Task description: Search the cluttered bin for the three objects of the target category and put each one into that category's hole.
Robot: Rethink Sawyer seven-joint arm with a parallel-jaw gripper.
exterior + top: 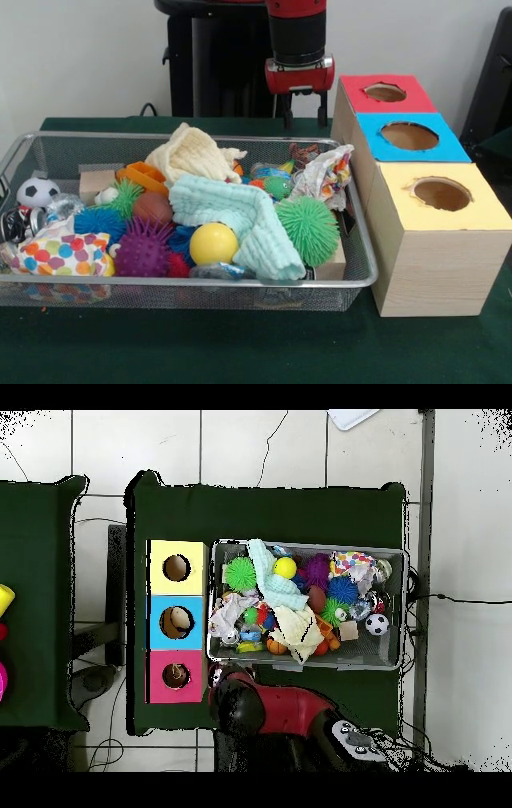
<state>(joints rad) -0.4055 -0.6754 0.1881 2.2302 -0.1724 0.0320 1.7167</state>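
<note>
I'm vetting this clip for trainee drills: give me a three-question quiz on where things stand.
1. True or false: the gripper holds a toy.
2. Which box is nearest the robot: A yellow, B blue, C red?
3. In the front view, what lies between the yellow ball and the green spiky ball in the bin?

Key
1. False: it hangs empty behind the bin's far rim, beside the red box.
2. C.
3. A mint cloth.
</note>
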